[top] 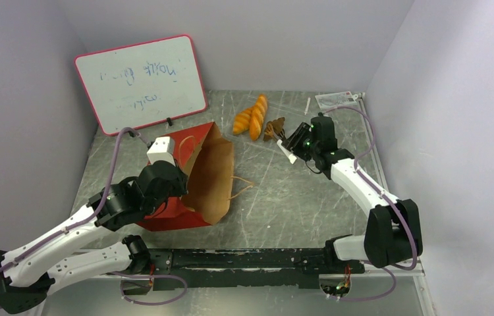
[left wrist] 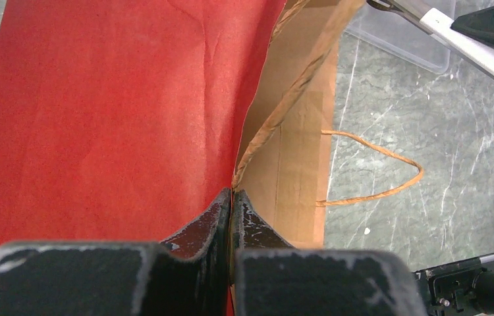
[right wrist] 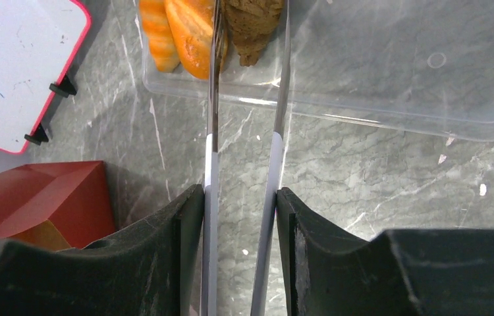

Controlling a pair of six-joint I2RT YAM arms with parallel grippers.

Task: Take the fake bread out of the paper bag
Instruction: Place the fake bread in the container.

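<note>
The paper bag (top: 213, 176) lies on its side at the left, red outside, brown inside, mouth facing right. My left gripper (top: 177, 186) is shut on its upper rim; in the left wrist view the fingers (left wrist: 232, 197) pinch the paper edge between red wall (left wrist: 112, 112) and brown inside. Two golden-orange loaves (top: 257, 117) and a dark brown piece (top: 275, 126) lie at the back middle, outside the bag. My right gripper (right wrist: 240, 194) is part open around long metal tweezers (right wrist: 212, 131), whose arms flank the brown piece (right wrist: 251, 23) beside the loaves (right wrist: 188, 33).
The breads lie in a shallow clear plastic tray (right wrist: 396, 99). A pink-framed whiteboard (top: 142, 82) stands at the back left. The bag's loose handle (top: 243, 186) trails onto the grey marble table. Walls close in on three sides.
</note>
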